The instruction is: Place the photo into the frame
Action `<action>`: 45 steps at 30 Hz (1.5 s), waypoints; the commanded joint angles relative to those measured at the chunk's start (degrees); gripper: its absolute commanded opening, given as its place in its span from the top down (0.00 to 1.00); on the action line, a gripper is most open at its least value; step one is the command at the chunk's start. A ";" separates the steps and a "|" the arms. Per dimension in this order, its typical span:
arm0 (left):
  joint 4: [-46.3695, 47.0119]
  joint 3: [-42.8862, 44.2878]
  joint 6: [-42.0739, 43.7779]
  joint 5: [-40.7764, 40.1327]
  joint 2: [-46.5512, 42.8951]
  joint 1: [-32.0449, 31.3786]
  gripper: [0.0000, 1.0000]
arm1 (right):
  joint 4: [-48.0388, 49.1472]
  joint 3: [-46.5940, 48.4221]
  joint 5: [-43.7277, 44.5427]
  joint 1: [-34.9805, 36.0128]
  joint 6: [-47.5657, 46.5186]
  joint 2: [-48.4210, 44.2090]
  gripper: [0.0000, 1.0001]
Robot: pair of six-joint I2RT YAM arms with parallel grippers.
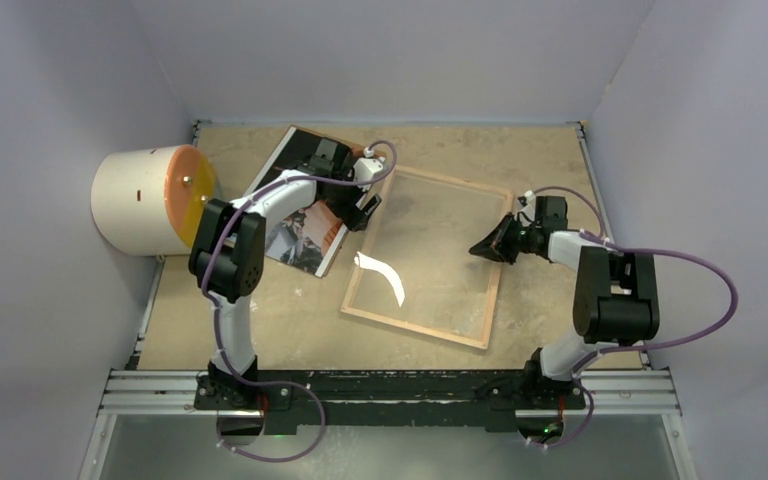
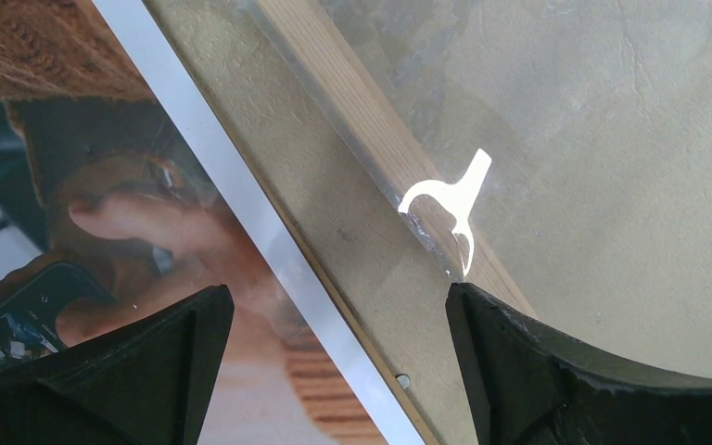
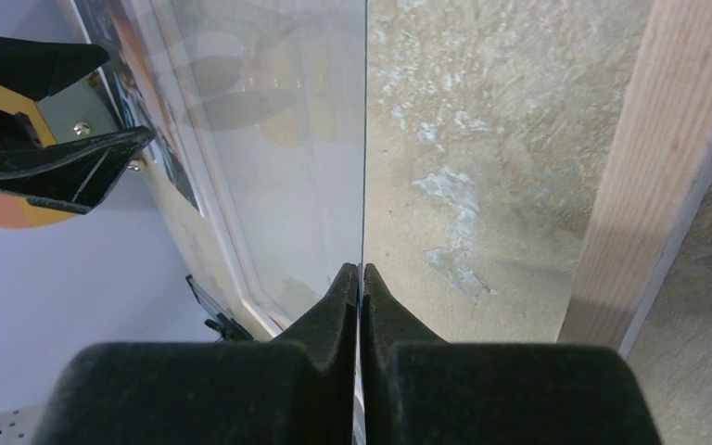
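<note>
Pinching the frame's (image 1: 415, 331) pane (image 3: 269, 139) at its edge, right claw (image 3: 360, 278) risks slipping or cracking it; left claw (image 2: 334, 297), apart, hangs over photo (image 1: 300, 240) lying flat just left of frame, liable to crease it.

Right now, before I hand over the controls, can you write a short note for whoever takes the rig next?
Left gripper: open, empty, over the gap between the photo and the frame.
Right gripper: shut on the edge of the glass pane, at the frame's right side.
Photo: face up on the table, left of the frame.
Frame: lying wood side up, mid-table.
Done: nothing is in the frame yet.
Left: pick up the photo and lay it in the frame.
</note>
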 commanded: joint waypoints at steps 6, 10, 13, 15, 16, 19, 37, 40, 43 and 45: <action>1.50 2.57 0.11 -0.57 1.08 -0.35 0.09 | -0.41 1.21 1.56 -0.49 -1.49 -4.16 1.00; 1.50 3.14 0.06 -0.76 1.12 -0.35 0.09 | -0.65 1.21 1.28 -1.18 -1.71 -3.72 1.00; 1.42 3.34 0.13 -0.98 1.04 -0.35 0.09 | -1.45 1.64 1.97 -1.50 -2.46 -4.36 1.00; 1.39 3.34 0.28 -1.22 1.04 -0.35 0.08 | -1.91 1.78 2.34 -1.59 -2.92 -5.35 1.00; 1.41 3.34 0.22 -1.34 1.12 -0.35 0.08 | -1.79 1.52 2.46 -1.60 -2.90 -5.86 1.00; 1.28 3.56 0.20 -1.35 1.31 -0.35 0.08 | -1.37 0.75 2.73 -1.60 -2.79 -7.23 1.00; 1.59 3.26 0.33 -3.95 1.91 -0.75 0.08 | -1.50 -1.33 5.86 -1.60 -3.70 -10.47 1.00; 1.54 3.21 0.30 -3.98 1.91 -0.86 0.08 | -0.52 -2.35 5.84 -1.60 -3.32 -11.17 1.00; 1.43 3.09 0.35 -3.98 1.90 -0.88 0.08 | 0.01 -2.71 5.78 -1.60 -2.86 -11.89 1.00; 1.42 2.99 0.42 -4.07 1.75 -0.92 0.08 | 0.48 -3.19 6.01 -1.60 -2.35 -12.91 1.00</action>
